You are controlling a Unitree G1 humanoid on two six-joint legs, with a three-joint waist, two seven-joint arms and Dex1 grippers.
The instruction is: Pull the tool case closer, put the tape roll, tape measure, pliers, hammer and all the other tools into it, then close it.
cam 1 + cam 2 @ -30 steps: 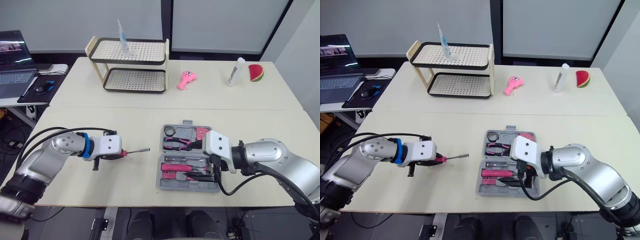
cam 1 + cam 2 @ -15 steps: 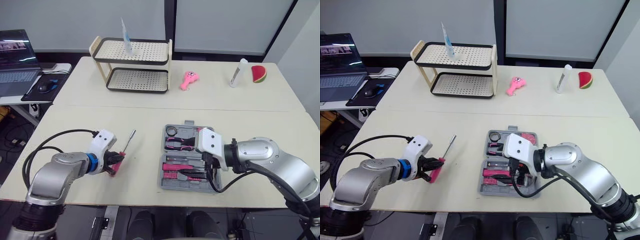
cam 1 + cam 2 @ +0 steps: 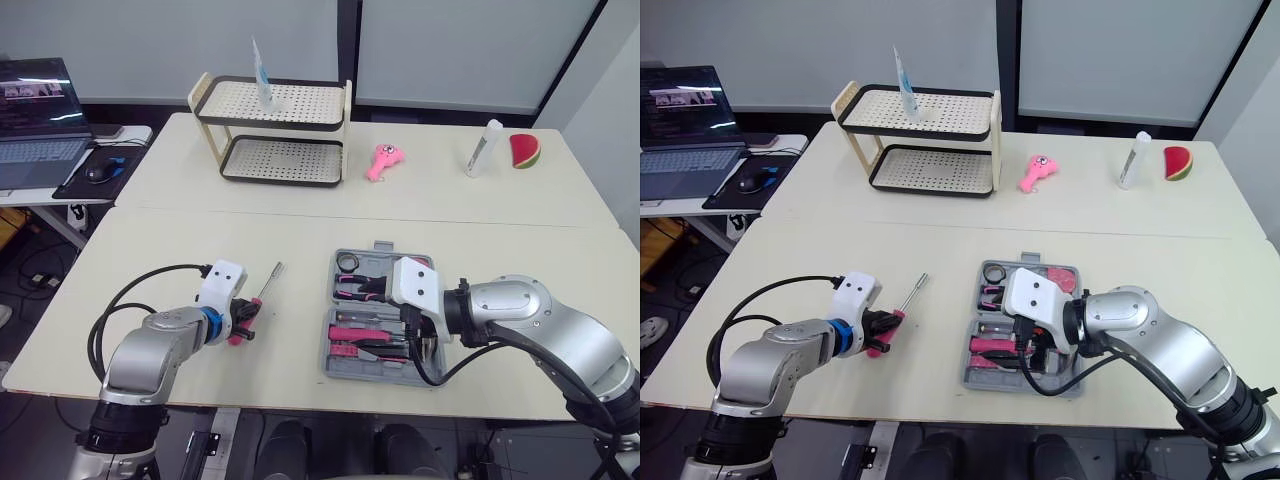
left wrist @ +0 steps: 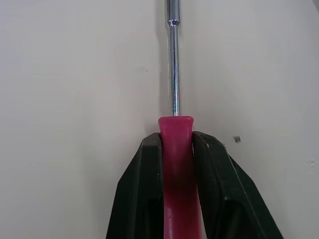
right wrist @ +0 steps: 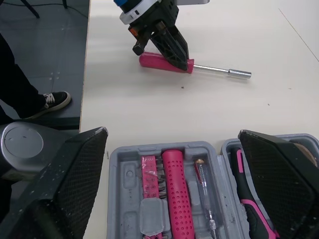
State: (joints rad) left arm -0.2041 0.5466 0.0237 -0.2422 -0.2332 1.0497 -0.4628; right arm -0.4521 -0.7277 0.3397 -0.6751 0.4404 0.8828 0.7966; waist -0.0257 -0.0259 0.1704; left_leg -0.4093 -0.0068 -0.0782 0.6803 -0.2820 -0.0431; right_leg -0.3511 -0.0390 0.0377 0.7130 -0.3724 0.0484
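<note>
Pink-handled screwdriver (image 5: 164,62) tight in left gripper (image 4: 176,140) — right gripper (image 5: 172,133) wide apart over open tool case (image 5: 117,199).

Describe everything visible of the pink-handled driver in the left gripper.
The driver has a pink, plastic-looking handle and a slim, shiny metal shaft ending in a socket tip. It appears to lie flat on the table, left of the open tool case, tip pointing away from the robot. Black fingers of the left gripper clamp the handle.

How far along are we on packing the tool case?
Done: tool case sits open close by, pliers and pink-handled tools inside. In hand: left gripper shut on the pink-handled driver; right gripper open above the case. Remaining: seat the driver, close it.
</note>
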